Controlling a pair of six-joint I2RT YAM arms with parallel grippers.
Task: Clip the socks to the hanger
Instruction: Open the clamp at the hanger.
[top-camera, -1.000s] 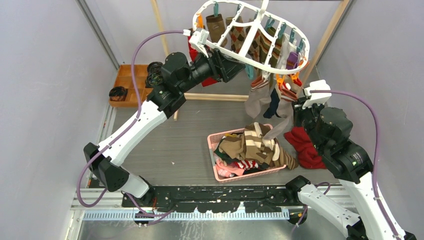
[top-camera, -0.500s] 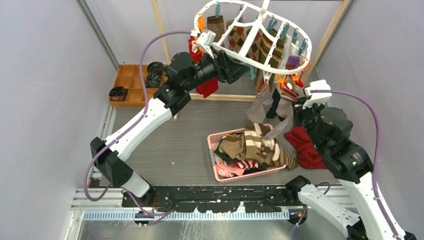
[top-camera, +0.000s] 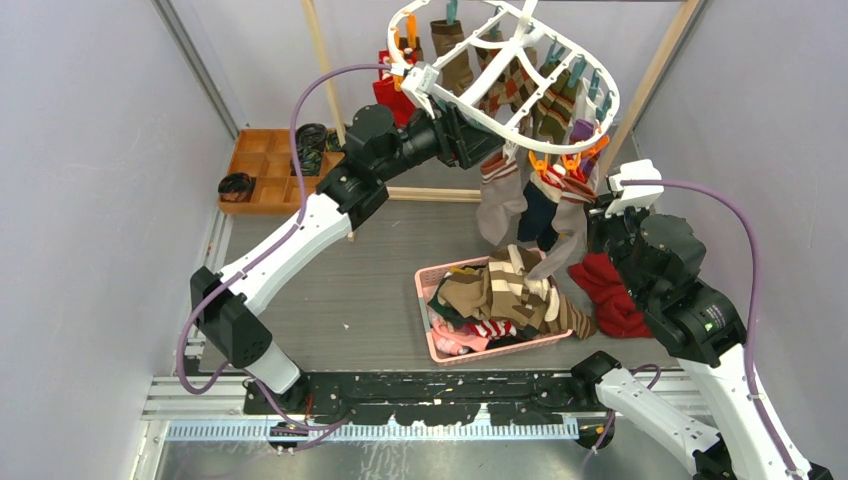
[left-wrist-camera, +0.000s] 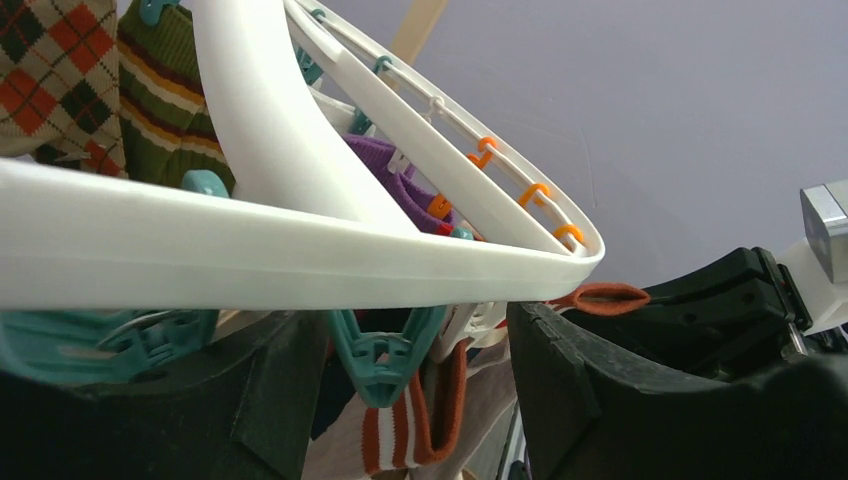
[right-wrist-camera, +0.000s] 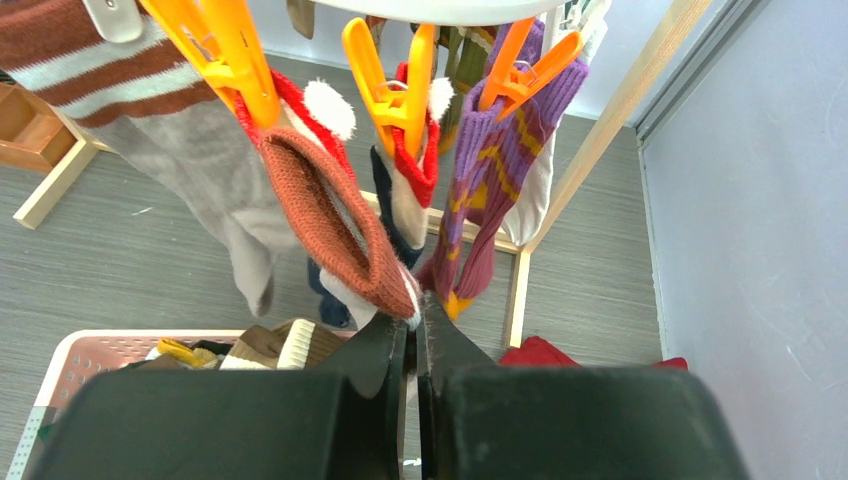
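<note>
Hanger (left-wrist-camera: 250, 250) status: white oval ring suspended at the far side of the table, seen at a slant from above, with socks clipped along most of its rim. Left gripper (left-wrist-camera: 405, 330) sits under the hanger's near-left rim. Its fingers (left-wrist-camera: 560, 390) are spread wide and grasp nothing. The rim runs across both fingertips, but contact cannot be confirmed. A teal peg (left-wrist-camera: 385, 355) and an orange-striped sock (left-wrist-camera: 410, 440) hang from the hanger's rim into the gap between those fingers. An argyle sock (left-wrist-camera: 50, 70) and a green striped sock (left-wrist-camera: 170, 90) hang behind that stretch of rim. Right gripper (right-wrist-camera: 415, 335) is below the hanger's right end, fingers clenched on the rust-brown cuff of a grey sock (right-wrist-camera: 330, 210). This sock hangs from the fingers, in front of an orange peg (right-wrist-camera: 235, 50) on the hanger. Another grey sock (right-wrist-camera: 200, 190) hangs on one side of it at that end of the hanger and a purple sock (right-wrist-camera: 480, 170) on the other, the purple one under a peg of its own. Directly below the hanger, a pink basket (top-camera: 423, 300) holds a heap of loose socks (top-camera: 500, 295). A red cloth (top-camera: 610, 290) lies on the table below the hanger's right end, touching the basket's right side. An orange tray (top-camera: 262, 160) lies well to the left of the hanger.
</note>
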